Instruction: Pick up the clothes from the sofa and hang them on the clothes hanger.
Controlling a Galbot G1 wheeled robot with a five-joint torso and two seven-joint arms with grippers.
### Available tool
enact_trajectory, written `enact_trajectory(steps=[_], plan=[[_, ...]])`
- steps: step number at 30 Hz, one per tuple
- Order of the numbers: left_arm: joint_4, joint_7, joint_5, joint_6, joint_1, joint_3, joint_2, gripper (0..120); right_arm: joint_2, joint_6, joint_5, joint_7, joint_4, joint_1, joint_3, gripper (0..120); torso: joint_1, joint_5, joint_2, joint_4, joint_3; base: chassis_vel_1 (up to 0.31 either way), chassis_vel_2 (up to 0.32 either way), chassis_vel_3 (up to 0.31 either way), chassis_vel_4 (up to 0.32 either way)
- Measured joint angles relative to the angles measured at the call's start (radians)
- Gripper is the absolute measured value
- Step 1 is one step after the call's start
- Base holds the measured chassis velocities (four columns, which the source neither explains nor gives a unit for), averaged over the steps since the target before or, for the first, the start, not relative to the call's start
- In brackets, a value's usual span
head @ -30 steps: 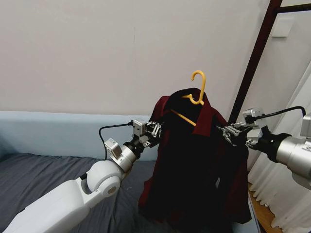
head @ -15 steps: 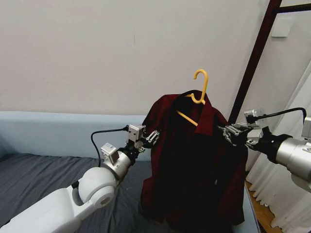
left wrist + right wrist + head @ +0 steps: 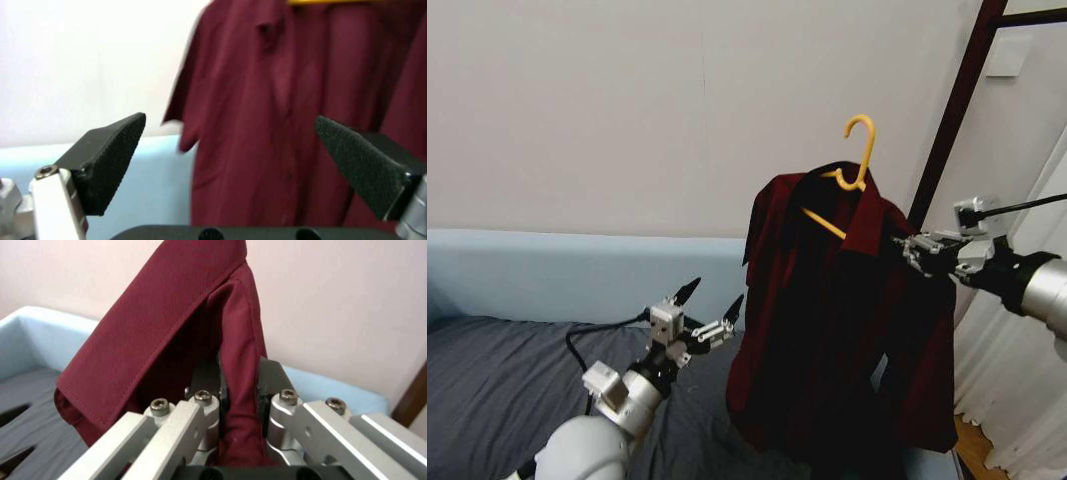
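Two grippers noted. Our right gripper [image 3: 914, 250] is clamped on the shoulder of the maroon shirt [image 3: 837, 330], which hangs on a yellow hanger [image 3: 852, 165] over the grey sofa [image 3: 487, 390]. Our left gripper [image 3: 715, 295] hovers beside the shirt, fingers spread, holding nothing.

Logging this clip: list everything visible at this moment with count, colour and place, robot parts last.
shirt: one, dark red, draped on the hanger, held up over the sofa's right end.
hanger: one, yellow, inside the shirt's collar, hook free on top.
sofa: one, light blue back and dark grey seat, along the wall.
wall: one, off-white, behind everything.
post: one, dark brown, slanting up behind the shirt at right.
curtain: one, white, far right.
left end effector: one, silver with black fingers, open, high over the sofa seat, apart from the shirt.
right end effector: one, silver, shut on the shirt's shoulder fabric.
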Motion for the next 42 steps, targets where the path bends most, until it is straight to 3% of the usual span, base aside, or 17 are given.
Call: enact_trajectory(steps=[8, 13, 18, 36, 42], plan=[[0.056, -0.011, 0.118, -0.117, 0.281, -0.143, -0.14, 100, -0.029, -0.058, 0.064, 0.105, -0.007, -0.001, 0.07, 8, 0.0, 0.0003, 0.0, 0.0, 0.0, 0.0, 0.0, 0.0, 0.0], [0.07, 0.01, 0.12, -0.149, 0.384, -0.212, -0.246, 100, -0.007, -0.093, 0.101, 0.193, -0.001, -0.003, 0.102, 8, 0.0, 0.0003, 0.0, -0.0001, 0.0, 0.0, 0.0, 0.0, 0.0], [0.071, 0.022, 0.166, -0.18, 0.449, -0.247, -0.297, 100, 0.008, -0.108, 0.121, 0.259, -0.001, -0.004, 0.125, 8, 0.0, 0.0003, 0.0, 0.0, 0.0, 0.0, 0.0, 0.0, 0.0], [0.053, 0.062, 0.224, -0.226, 0.485, -0.242, -0.297, 100, 0.004, -0.127, 0.18, 0.359, -0.011, -0.008, 0.193, 8, 0.0, 0.0002, 0.0, 0.0, 0.0, 0.0, 0.0, 0.0, 0.0], [0.053, 0.062, 0.223, -0.225, 0.483, -0.24, -0.296, 100, -0.035, -0.126, 0.22, 0.406, -0.086, -0.002, 0.27, 8, 0.0, 0.0003, 0.0, 0.0, 0.0, 0.0, 0.0, 0.0, 0.0]])
